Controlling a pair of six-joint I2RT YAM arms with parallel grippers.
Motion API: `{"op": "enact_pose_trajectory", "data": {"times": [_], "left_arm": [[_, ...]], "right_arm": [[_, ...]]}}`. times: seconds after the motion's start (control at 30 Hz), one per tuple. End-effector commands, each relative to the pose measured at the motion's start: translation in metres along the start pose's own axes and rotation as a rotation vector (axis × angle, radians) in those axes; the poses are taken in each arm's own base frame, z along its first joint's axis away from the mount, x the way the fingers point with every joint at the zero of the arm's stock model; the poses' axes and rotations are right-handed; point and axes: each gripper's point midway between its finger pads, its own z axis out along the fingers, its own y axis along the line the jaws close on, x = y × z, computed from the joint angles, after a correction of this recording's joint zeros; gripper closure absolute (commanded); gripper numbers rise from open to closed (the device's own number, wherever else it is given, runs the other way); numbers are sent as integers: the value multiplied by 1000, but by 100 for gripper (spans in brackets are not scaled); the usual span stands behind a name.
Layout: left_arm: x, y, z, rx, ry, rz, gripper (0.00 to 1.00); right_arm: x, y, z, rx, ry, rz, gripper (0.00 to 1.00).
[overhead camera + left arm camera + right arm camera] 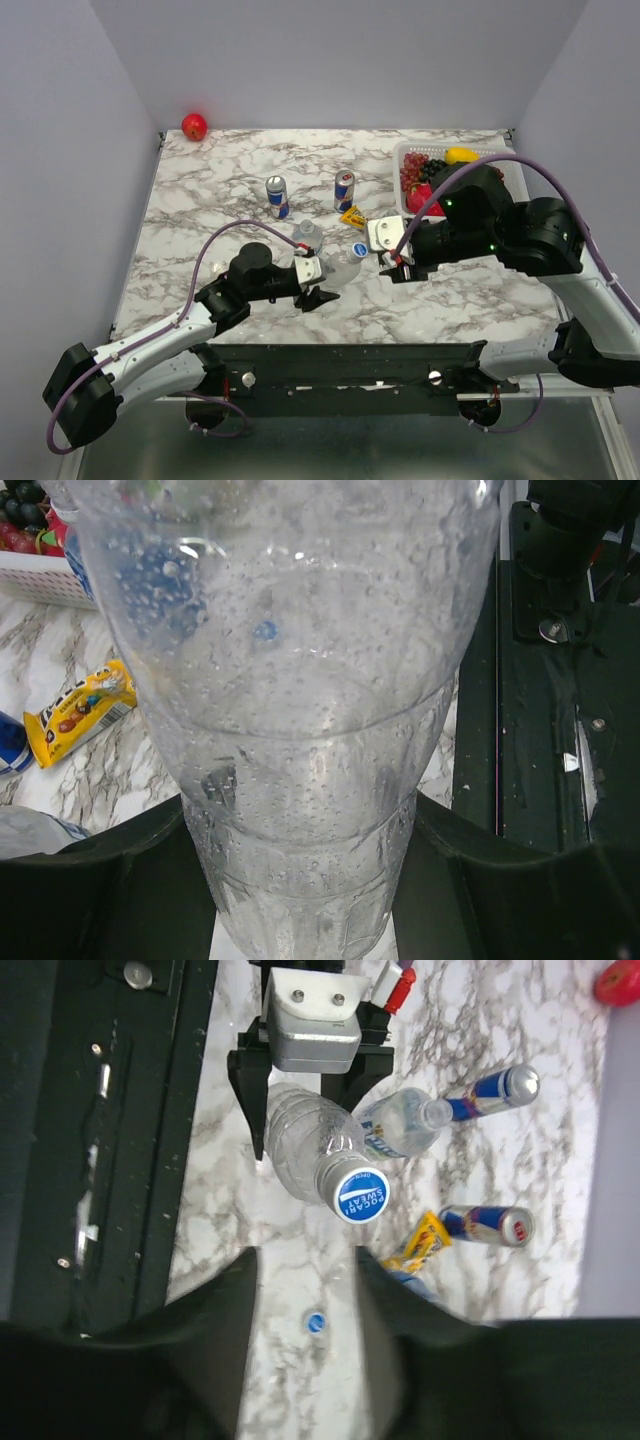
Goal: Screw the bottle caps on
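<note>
You're holding the thin, likely crushable clear plastic bottle by its body in the left gripper, with the half-open, empty right gripper facing its round blue cap.

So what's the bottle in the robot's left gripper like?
The bottle is clear, ribbed plastic, with tiny droplets inside and no label showing. A blue cap with white writing sits on its neck. The left gripper clamps its body between two black fingers, near the table's front edge. Its base is off the table.
</note>
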Motion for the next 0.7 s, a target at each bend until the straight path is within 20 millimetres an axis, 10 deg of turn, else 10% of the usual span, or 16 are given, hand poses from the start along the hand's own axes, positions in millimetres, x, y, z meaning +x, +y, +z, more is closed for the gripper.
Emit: {"op": "enact_pose_trajectory", "data": {"times": [0.0, 0.4, 0.67], "left_arm": [[-10, -1, -3, 22, -5, 25, 100], [-11, -4, -4, 42, 0, 37, 100], [-12, -1, -5, 30, -5, 42, 100]], "right_arm": [[6, -13, 9, 57, 20, 36, 34], [-1, -19, 38, 26, -20, 32, 0], [11, -5, 55, -55, 5, 35, 0]]}}
